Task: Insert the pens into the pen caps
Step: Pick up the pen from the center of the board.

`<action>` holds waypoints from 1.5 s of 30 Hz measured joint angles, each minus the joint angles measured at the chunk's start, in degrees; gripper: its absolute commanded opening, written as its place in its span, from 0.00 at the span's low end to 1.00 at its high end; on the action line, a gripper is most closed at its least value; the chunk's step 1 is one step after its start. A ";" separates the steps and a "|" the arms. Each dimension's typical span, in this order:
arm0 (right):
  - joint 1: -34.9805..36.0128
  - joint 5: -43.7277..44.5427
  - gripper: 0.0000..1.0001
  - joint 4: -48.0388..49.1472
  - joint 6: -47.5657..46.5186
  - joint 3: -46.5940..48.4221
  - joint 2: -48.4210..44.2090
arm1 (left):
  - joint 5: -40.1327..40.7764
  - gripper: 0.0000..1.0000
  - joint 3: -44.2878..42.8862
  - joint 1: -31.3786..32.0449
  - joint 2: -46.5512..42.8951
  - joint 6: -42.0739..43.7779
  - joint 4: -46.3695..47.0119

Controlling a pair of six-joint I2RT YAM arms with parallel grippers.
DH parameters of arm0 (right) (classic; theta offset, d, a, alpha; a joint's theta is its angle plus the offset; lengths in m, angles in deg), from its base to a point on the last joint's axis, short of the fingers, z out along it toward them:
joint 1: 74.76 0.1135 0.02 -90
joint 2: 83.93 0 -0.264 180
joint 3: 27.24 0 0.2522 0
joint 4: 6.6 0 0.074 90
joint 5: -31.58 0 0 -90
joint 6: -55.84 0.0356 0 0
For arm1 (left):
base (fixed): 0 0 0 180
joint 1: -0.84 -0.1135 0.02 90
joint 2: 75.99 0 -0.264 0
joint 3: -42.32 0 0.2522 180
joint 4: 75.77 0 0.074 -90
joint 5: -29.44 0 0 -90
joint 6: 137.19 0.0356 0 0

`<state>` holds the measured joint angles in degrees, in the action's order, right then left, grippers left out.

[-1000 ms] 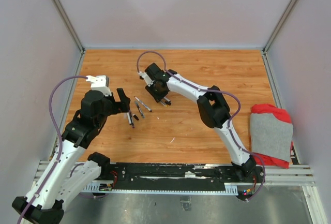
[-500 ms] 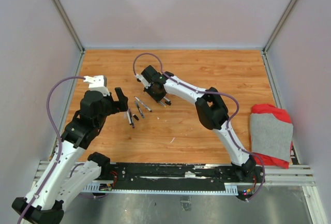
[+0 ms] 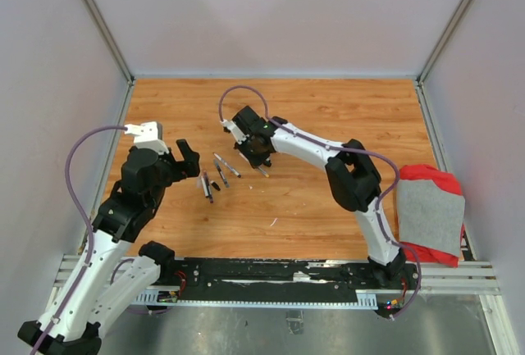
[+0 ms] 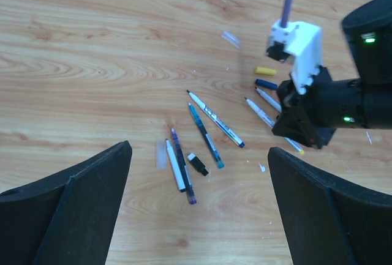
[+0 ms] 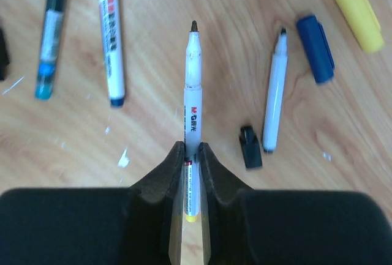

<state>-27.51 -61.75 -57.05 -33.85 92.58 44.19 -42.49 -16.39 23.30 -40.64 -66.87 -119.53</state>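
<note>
Wood-grain worktop (image 3: 328, 117) seen from above, with both arms reaching over its left half and the pens and caps scattered between them, about midway between the far and near edges.

Nearest the left edge, the left gripper (image 4: 199, 147) is held above the wood with its fingers spread wide apart and nothing between them. Ahead of it, a short white pen (image 4: 174, 166) and a dark purple pen (image 4: 184, 167) lie side by side, with a black cap (image 4: 197, 163) just beside them on the right. Next come a teal pen (image 4: 205, 135) and a white pen with a blue end (image 4: 215, 121), lying nearly parallel and close together, all uncapped.

Further right, the right gripper (image 5: 192, 152) is clamped on a white-barrelled pen (image 5: 192, 87). The barrel is pinched near its yellow rear end and the dark tip points straight out from the fingers. Whether this pen is lifted clear of the wood cannot be told.

To the right of the held pen in the wrist view, a second black cap (image 5: 250, 147) lies just beside the rear end of a thin white pen (image 5: 274, 93). A dark blue cap (image 5: 315, 48) lies beside that pen's tip, and a yellow cap (image 5: 359, 19) lies near the blue one, apart from it. No cap is seated on any pen.

Along the right edge, near the near corner, a grey cloth (image 3: 431, 211) is laid over a red one.
</note>
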 measured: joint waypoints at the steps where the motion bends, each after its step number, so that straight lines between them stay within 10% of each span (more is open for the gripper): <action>1: 0.00 -0.37 0.01 1.01 0.42 -2.38 -2.34 | -0.24 1.00 -0.02 0.00 0.20 -0.09 0.00; 24: -0.90 -4.07 0.01 31.76 17.62 -53.40 -46.99 | -17.38 0.96 11.78 6.21 1.57 -7.41 15.87; 45: -6.01 -15.96 0.03 79.25 51.87 -76.89 -54.47 | -22.75 0.81 18.71 20.81 10.75 -13.27 38.14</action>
<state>-33.52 -77.71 22.21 18.02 15.69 -10.28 -65.25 2.32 44.11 -29.88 -80.14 -81.39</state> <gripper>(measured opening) 0.120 0.837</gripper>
